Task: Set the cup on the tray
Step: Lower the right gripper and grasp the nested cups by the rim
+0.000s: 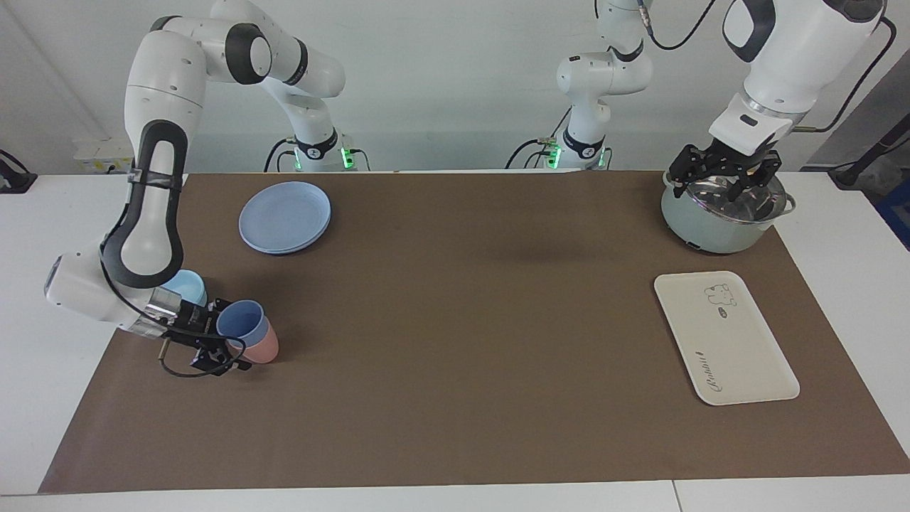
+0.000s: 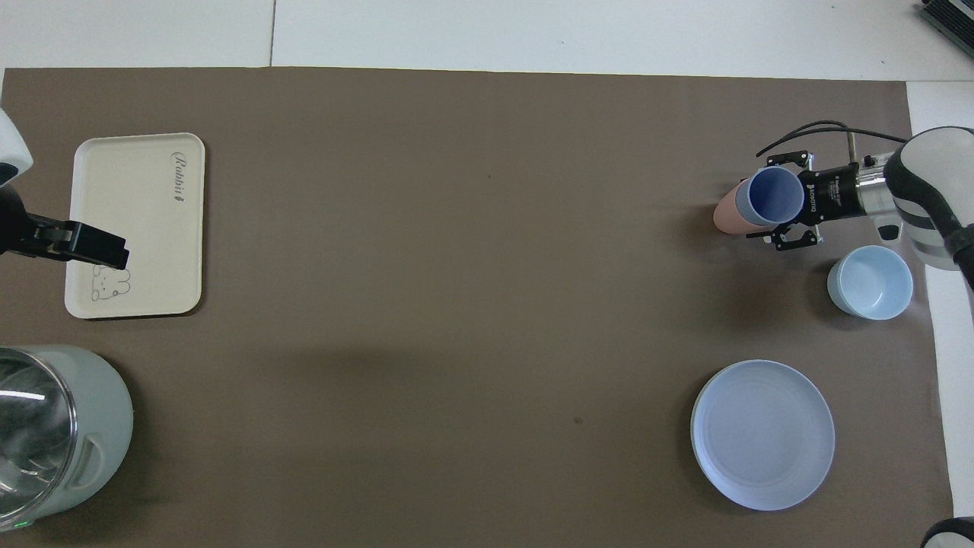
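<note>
Periwinkle-blue plastic marks the cup (image 1: 240, 321), which stands at the right arm's end of the brown mat (image 1: 455, 341), stacked in the pink cup (image 1: 263, 346) beneath it. The overhead view shows the right gripper (image 2: 785, 202) with a finger on either side of the cup; whether they press on it I cannot tell. From above, the cup, the light-blue bowl (image 2: 870, 281) and the round blue plate (image 2: 762, 434) all look empty. Only the facing view shows the whole left gripper (image 1: 725, 178), fingers spread apart, holding nothing, waiting over the cream tray. The cream tray (image 1: 725, 338) lies bare at the left arm's end, well apart from the cup.
</note>
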You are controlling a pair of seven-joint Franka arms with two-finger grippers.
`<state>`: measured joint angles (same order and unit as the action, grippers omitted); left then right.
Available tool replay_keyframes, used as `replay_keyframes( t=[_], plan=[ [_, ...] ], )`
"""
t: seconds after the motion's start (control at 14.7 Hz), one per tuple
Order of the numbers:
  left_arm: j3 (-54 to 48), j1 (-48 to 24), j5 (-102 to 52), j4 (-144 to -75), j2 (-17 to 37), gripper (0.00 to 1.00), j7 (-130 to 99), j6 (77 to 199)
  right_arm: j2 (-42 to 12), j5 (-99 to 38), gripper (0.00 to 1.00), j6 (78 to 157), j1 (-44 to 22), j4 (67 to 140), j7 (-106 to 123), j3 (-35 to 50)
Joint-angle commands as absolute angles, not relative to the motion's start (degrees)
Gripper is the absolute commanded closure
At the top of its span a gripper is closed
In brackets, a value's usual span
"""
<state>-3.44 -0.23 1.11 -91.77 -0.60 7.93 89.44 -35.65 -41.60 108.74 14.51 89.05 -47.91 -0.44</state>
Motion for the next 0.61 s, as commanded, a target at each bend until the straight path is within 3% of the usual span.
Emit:
replay_keyframes(
  t=[0.0,0.14,0.2,0.27,0.34,0.41,0.54],
  plan=[
    [-3.4,-0.4,2.0,-92.0,-1.2,0.0,8.1,89.1,-33.3,-43.7,0.11,107.2,14.8,91.7,-46.5,-0.1],
    [-3.4,-0.4,2.0,-92.0,-1.2,0.0,8.1,89.1,-33.3,-46.4,0.16,107.3,14.8,91.9,-46.5,-0.1],
    [-3.4,-0.4,2.0,-92.0,-1.2,0.0,8.1,89.1,-33.2,-46.5,0.23,107.2,14.8,92.0,-46.3,-0.1],
    [-3.4,-0.4,2.0,-92.0,-1.2,0.0,8.1,89.1,-33.1,-46.5,0.4,107.1,14.8,92.1,-46.0,0.0],
    [-3.4,-0.4,2.0,-92.0,-1.2,0.0,8.1,89.1,-33.0,-46.8,0.94,107.1,14.8,92.1,-46.1,-0.1],
    [-3.4,-0.4,2.0,-92.0,-1.2,0.0,8.1,89.1,-33.0,-46.8,1.0,107.1,14.8,92.5,-46.3,0.0],
    [-3.5,-0.4,2.1,-92.1,-1.2,0.0,8.0,89.1,-31.5,-49.2,1.0,107.2,14.6,95.0,-46.4,0.0]
  ],
)
